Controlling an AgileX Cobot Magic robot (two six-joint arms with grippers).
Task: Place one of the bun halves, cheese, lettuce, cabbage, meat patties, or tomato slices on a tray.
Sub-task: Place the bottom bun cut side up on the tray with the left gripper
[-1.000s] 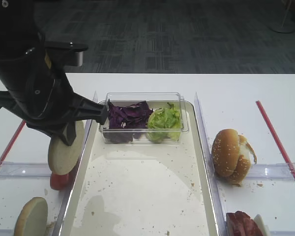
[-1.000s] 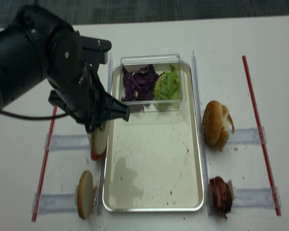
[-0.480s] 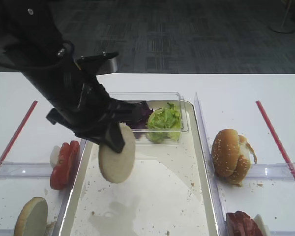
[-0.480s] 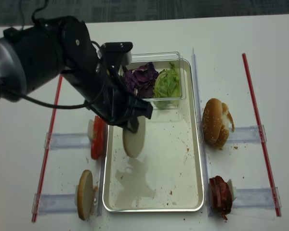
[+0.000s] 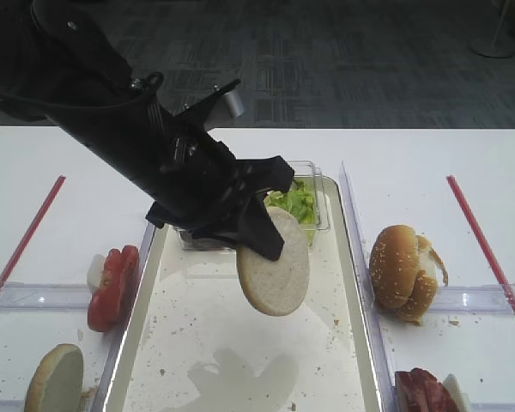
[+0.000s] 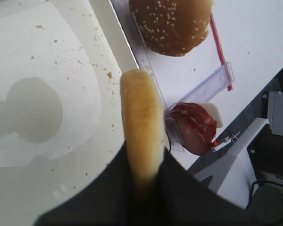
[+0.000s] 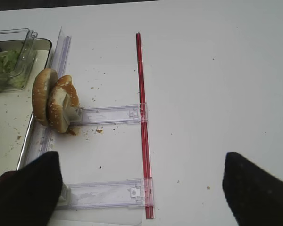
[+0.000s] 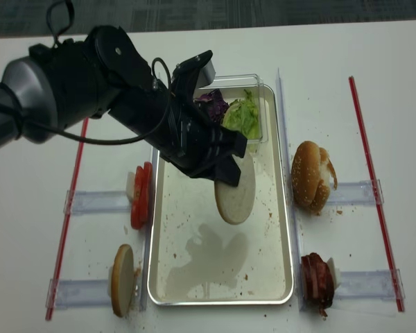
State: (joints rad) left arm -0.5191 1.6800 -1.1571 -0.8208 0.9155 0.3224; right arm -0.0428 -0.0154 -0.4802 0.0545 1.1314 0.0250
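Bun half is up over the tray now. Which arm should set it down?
Left. The left gripper is shut on the bun half, which hangs above bare tray floor. The right gripper shows only dark finger edges in its wrist view, out over the table beside the sesame buns.

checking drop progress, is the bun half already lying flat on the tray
No, the bun half hangs on edge from the left claw above the tray, with its shadow on the metal below.

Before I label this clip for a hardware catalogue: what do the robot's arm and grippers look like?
The left arm is bulky, matte black, grey at its base, with a thin black cable looping alongside. Its left gripper is black and angular. Of the right gripper, only two dark blurred finger shapes show.
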